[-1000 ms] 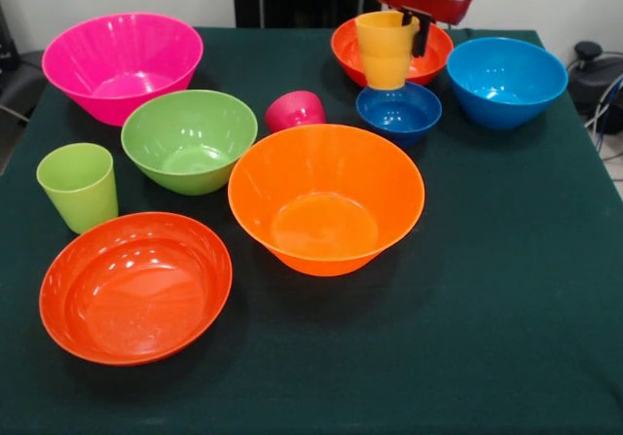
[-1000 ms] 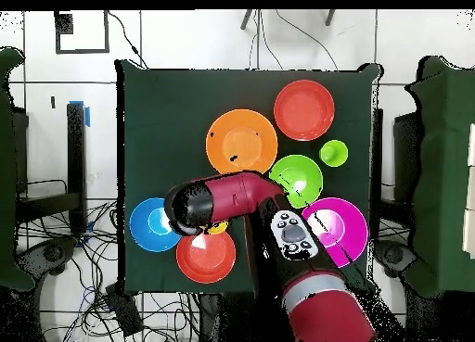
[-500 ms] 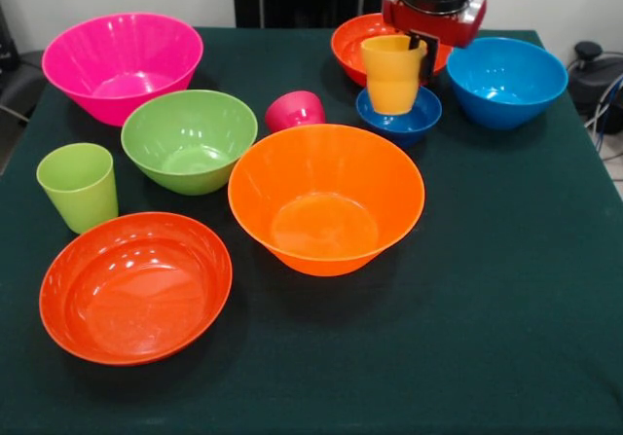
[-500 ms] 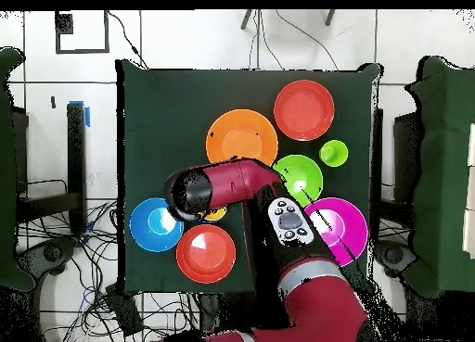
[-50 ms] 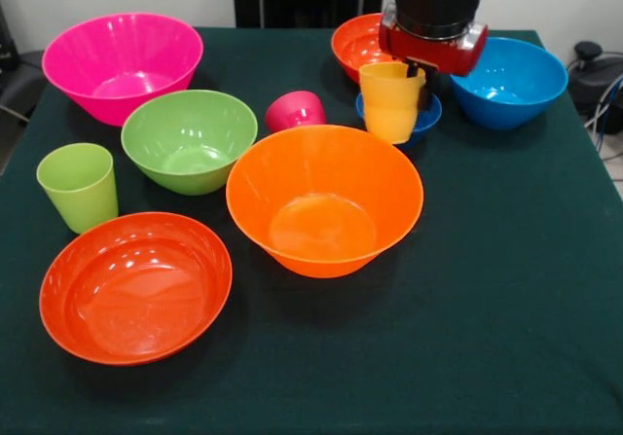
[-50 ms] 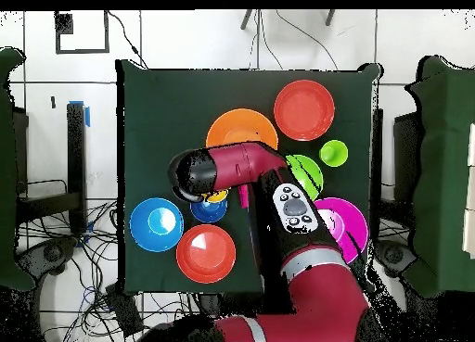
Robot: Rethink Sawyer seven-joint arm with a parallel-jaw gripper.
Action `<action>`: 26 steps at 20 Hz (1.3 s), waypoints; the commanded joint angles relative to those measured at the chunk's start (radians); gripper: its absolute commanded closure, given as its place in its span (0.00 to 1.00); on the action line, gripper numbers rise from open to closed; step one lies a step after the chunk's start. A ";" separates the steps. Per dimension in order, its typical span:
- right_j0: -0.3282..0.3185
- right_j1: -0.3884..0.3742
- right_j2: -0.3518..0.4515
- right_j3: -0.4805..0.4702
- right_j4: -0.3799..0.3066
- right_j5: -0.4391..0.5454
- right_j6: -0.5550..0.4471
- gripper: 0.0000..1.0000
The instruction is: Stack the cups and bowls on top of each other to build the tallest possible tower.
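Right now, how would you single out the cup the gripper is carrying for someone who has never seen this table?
Find the big orange bowl at the table's middle; just beyond its far rim hangs the red and black gripper. The yellow-orange cup is clamped at its rim there, in front of the small dark blue bowl. It is the only cup off the cloth.

Arm has swung nearer the big orange bowl [image 5: 325,199], gripper [image 5: 417,65] carrying the yellow-orange cup [image 5: 391,100] with it. Cup sat over the small dark blue bowl [image 5: 421,116] a second ago; that bowl now shows mostly behind the cup.
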 commanded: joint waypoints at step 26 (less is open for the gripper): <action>0.009 -0.168 0.091 0.076 0.075 0.234 -0.129 1.00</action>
